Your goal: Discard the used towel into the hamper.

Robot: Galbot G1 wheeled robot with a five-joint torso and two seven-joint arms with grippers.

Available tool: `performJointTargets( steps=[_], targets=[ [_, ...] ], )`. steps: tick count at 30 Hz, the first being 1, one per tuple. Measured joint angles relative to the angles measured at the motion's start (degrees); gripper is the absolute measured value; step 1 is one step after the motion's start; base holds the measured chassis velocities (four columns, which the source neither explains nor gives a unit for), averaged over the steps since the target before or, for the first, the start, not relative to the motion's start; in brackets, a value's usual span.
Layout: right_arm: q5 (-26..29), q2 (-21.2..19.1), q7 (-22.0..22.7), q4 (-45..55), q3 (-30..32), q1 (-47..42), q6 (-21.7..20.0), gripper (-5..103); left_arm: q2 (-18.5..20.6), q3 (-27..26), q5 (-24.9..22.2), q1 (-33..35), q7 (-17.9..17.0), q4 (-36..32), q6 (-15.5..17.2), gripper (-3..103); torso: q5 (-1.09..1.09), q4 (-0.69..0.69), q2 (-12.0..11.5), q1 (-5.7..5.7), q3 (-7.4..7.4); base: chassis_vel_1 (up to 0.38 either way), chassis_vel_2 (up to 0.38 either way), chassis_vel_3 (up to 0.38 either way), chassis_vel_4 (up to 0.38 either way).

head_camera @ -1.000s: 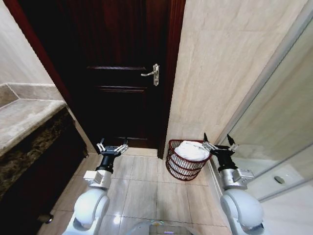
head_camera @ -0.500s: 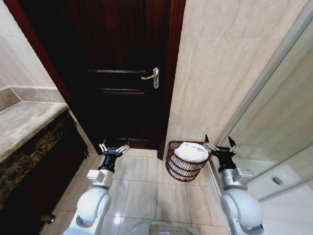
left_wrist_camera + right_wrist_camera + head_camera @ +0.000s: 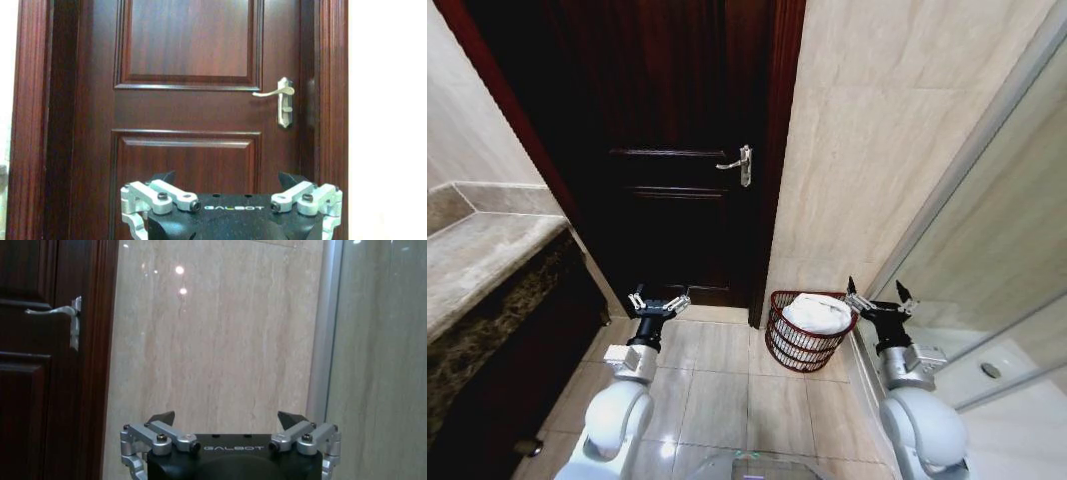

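Observation:
The hamper (image 3: pixel 797 345), a small dark reddish-brown ribbed basket, stands on the tiled floor against the beige wall, right of the door. A white towel (image 3: pixel 818 312) lies bunched inside it, rising above the rim. My right gripper (image 3: pixel 879 300) is open and empty, held just right of the hamper, and it faces the marble wall in the right wrist view (image 3: pixel 227 419). My left gripper (image 3: pixel 657 301) is open and empty too, to the left before the door, and it points at the door panel in the left wrist view (image 3: pixel 228 178).
A dark wooden door (image 3: pixel 677 150) with a metal lever handle (image 3: pixel 738 163) stands shut ahead. A stone counter (image 3: pixel 477 255) over a dark cabinet runs along the left. A glass shower screen (image 3: pixel 1002 260) closes the right side. Light floor tiles (image 3: pixel 727 380) lie between my arms.
The whole picture has slid a little downward, so the camera has moved. The towel, the hamper and both open grippers keep their places relative to each other.

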Motion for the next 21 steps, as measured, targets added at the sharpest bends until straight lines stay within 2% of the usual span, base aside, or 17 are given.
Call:
performJointTargets(
  steps=[11,21],
  targets=[
    [-0.27,0.47,-0.12,0.21,-0.11,-0.08,0.02,100,0.41,0.02,-1.08,-1.66,0.01,0.18,1.82,100,0.0,0.0,2.58,1.14,1.43,0.0,0.0,0.0,0.0],
    [-0.46,0.77,-0.16,0.15,0.18,0.14,-0.01,100,0.09,0.24,-1.44,-1.9,-0.16,0.66,1.9,100,0.0,0.0,4.75,2.13,2.62,0.0,0.0,0.0,0.0]
  ],
)
